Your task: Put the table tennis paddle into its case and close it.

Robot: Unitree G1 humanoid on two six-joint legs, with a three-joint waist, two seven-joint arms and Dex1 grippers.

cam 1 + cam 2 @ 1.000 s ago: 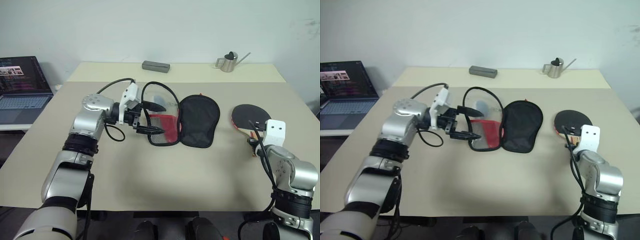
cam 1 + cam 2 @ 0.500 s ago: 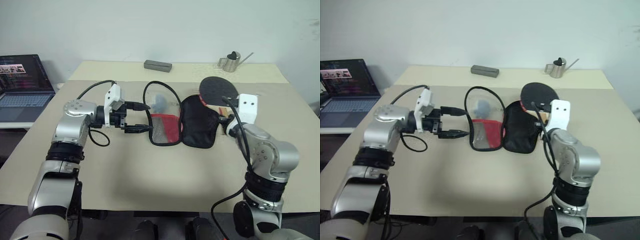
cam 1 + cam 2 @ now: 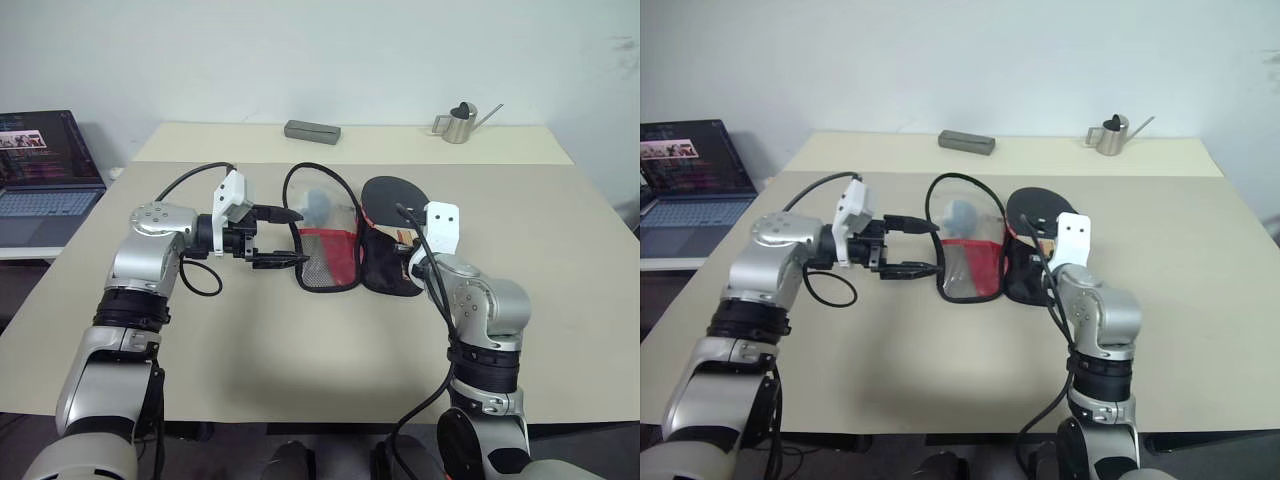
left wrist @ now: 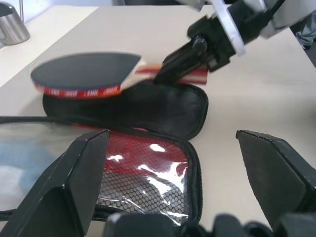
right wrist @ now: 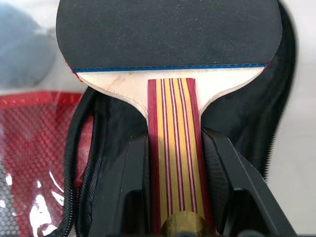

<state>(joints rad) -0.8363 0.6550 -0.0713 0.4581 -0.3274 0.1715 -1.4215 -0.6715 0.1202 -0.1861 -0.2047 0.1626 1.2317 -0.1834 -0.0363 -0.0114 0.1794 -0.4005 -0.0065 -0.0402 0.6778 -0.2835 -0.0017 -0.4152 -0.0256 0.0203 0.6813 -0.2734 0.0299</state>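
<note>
Right gripper [image 5: 175, 163] clamped on table tennis paddle [image 5: 168, 39] handle, blade above opened case [image 3: 398, 255]. Left gripper [image 3: 285, 238] spread wide, empty, at case's 9 o'clock.

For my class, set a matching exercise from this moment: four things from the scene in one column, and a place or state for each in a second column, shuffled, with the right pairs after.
Things:
1. table tennis paddle
2. case
3. left gripper
4. small watering can

Places or states:
A. lying unzipped and spread open on the table
B. standing at the far edge of the table
C. held by its handle in the right gripper, above the case's black half
D. open, holding nothing, beside the case's clear half

Pairs: 1-C, 2-A, 3-D, 4-B
</note>
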